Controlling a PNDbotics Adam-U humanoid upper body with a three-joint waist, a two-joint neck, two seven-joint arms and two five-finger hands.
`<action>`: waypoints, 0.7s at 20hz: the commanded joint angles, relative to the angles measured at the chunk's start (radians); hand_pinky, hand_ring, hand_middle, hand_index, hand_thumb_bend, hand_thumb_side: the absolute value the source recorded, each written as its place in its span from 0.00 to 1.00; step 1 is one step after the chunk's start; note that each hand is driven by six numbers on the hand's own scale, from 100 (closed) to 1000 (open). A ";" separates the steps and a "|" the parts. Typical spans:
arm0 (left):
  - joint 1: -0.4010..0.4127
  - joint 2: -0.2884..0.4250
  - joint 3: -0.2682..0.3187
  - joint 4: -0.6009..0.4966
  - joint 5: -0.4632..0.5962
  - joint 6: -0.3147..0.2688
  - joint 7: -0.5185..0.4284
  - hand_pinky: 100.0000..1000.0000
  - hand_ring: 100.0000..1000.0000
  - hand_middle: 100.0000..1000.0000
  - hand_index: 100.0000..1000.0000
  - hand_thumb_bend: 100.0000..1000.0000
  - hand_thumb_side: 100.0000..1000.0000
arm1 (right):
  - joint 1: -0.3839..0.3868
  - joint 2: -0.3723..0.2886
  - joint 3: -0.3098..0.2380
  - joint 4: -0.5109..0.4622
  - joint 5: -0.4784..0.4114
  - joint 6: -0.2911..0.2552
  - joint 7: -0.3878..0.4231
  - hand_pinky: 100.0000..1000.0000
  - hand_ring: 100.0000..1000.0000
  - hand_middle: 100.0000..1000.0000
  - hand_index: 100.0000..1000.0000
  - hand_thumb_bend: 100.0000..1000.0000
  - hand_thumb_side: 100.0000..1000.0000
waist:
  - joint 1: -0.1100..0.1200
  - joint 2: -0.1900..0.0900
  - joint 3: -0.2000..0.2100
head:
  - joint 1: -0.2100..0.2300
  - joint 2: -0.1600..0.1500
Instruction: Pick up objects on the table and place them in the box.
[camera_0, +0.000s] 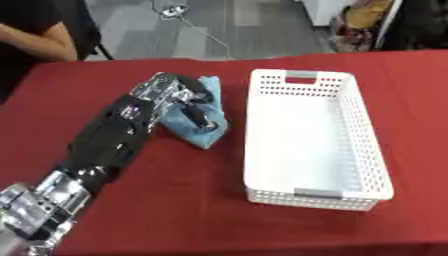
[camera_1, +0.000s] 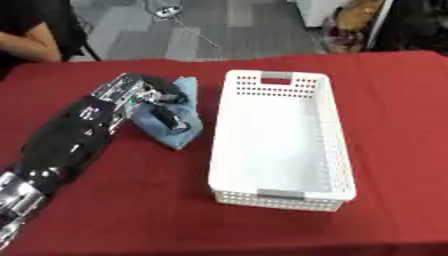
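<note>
left arm (camera_0: 105, 145) nearest cam, left hand (camera_0: 179, 97) clenched round blue cloth (camera_0: 197, 131) on red table (camera_0: 175, 210), just beside white basket (camera_0: 363, 165)

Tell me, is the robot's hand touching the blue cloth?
Touching. The left eye view shows the left hand lying on the blue cloth, fingers curled into its folds.

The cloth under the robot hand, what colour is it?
Light blue cloth, clearest in the left eye view.

Blue cloth (camera_0: 199, 131) partly hidden under left hand (camera_0: 179, 95).
</note>
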 joint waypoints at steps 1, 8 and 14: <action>-0.013 0.006 0.007 0.014 -0.002 -0.004 0.007 0.72 0.75 0.80 1.00 0.81 0.79 | -0.020 -0.017 0.000 -0.015 -0.005 -0.002 0.005 0.83 0.86 0.83 0.95 0.00 1.00 | -0.002 -0.003 -0.003 | 0.008 -0.002; -0.001 0.000 0.026 0.057 -0.026 0.000 0.023 0.71 0.73 0.76 0.93 0.83 0.80 | -0.021 -0.016 -0.001 -0.015 -0.006 -0.002 0.006 0.83 0.86 0.83 0.95 0.00 1.00 | -0.003 -0.001 -0.004 | 0.008 -0.002; 0.009 -0.013 0.042 0.110 -0.071 0.029 -0.001 0.58 0.48 0.54 0.68 0.66 0.34 | -0.020 -0.015 -0.002 -0.015 -0.005 -0.002 0.005 0.83 0.86 0.83 0.95 0.00 1.00 | -0.004 -0.001 -0.004 | 0.013 -0.002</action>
